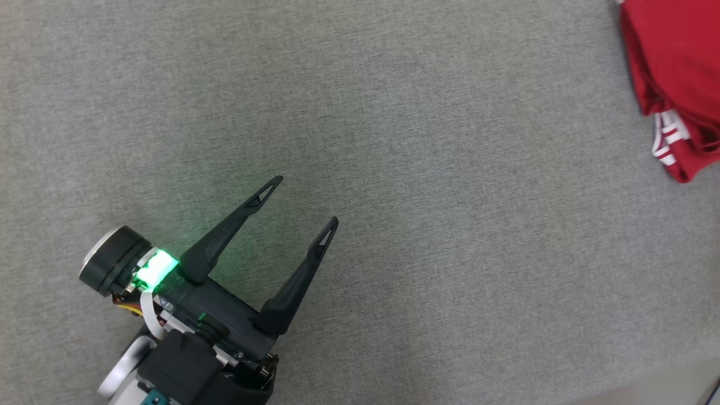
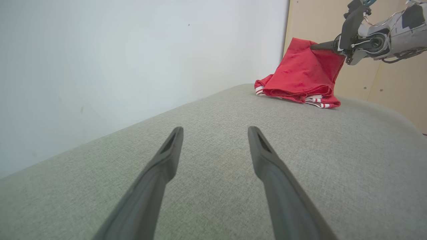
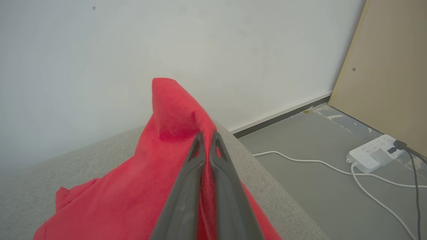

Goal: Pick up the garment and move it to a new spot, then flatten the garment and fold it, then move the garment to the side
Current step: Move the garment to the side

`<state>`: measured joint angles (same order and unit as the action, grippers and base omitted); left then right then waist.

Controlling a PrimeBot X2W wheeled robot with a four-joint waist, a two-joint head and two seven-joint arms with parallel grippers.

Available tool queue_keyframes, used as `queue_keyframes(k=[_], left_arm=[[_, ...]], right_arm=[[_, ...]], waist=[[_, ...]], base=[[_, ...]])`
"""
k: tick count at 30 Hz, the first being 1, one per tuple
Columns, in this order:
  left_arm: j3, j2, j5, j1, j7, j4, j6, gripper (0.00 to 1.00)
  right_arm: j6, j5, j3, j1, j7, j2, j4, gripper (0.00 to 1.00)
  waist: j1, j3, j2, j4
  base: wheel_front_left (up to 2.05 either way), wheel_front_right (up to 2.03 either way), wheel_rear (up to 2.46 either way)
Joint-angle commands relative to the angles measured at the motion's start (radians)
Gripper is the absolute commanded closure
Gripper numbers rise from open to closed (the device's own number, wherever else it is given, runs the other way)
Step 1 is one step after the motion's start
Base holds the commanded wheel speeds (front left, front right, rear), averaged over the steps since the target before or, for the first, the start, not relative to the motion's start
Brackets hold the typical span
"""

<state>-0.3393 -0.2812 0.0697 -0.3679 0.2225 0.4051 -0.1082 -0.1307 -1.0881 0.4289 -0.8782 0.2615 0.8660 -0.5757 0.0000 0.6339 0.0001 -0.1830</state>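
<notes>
Right gripper (image 3: 207, 135) clamps the red garment (image 3: 133, 186); left gripper (image 1: 307, 199) stands spread wide, empty.

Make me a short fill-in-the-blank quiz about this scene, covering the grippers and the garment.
1. The right gripper is shut on the ____ garment.
2. The left gripper hangs over the grey fabric surface with its jaws ____.
3. The white power strip lies on the ____.
Missing words: red; open; floor.
</notes>
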Motion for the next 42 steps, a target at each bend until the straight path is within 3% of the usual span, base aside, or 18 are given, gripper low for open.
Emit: queue_keyframes(k=[1,7,8,9,10,16,23,32,42], left_arm=[[-0.003,-0.006,0.002,-0.01,0.005,0.004,0.002,0.0],[-0.011,-0.003,-0.003,-0.019,0.003,0.008,0.006,0.0],[-0.013,-0.001,-0.004,-0.021,0.003,0.007,0.007,0.0],[-0.015,0.0,-0.004,-0.022,0.003,0.006,0.007,0.0],[-0.017,0.002,-0.005,-0.023,0.004,0.004,0.009,0.0],[-0.02,0.013,-0.016,-0.014,0.01,-0.019,0.022,0.0],[-0.004,0.058,-0.092,0.031,0.022,-0.057,0.053,0.0],[0.045,0.134,-0.231,0.092,0.023,-0.13,0.1,0.0],[0.112,0.166,-0.325,0.147,0.015,-0.233,0.154,0.0]], right_arm=[[0.0,0.018,-0.003,-0.009,0.005,0.013,-0.014,1.0],[0.0,0.07,0.011,-0.034,0.005,0.014,-0.102,1.0],[0.0,0.083,0.01,-0.044,0.004,0.008,-0.126,0.8],[0.0,0.101,0.007,-0.055,0.004,0.001,-0.15,0.27],[0.0,0.121,0.003,-0.064,0.004,-0.008,-0.173,0.0],[0.0,0.291,-0.052,-0.099,0.004,-0.068,-0.252,0.0],[0.0,0.429,-0.081,-0.036,0.003,-0.161,-0.184,0.0],[0.0,0.5,-0.035,0.065,0.003,-0.306,-0.094,0.0],[0.0,0.533,0.039,0.127,0.003,-0.403,-0.005,0.0]], waist=[[0.0,0.001,-0.0001,0.01],[0.0,-0.001,-0.0001,0.027],[0.0,-0.002,-0.0001,0.03],[0.0,-0.003,-0.0001,0.033],[0.0,-0.004,-0.0001,0.036],[0.0,-0.032,-0.0001,0.053],[0.0,-0.114,-0.0001,0.079],[0.0,-0.245,-0.0001,0.135],[0.0,-0.374,-0.0001,0.196]], base=[[0.0,0.0,0.0],[0.0,0.0,0.0],[0.0,0.0,0.0],[0.0,0.0,0.0],[0.0,0.0,0.0],[0.0,0.0,0.0],[0.0,0.0,0.0],[0.0,0.0,0.0],[0.0,0.0,0.0]])
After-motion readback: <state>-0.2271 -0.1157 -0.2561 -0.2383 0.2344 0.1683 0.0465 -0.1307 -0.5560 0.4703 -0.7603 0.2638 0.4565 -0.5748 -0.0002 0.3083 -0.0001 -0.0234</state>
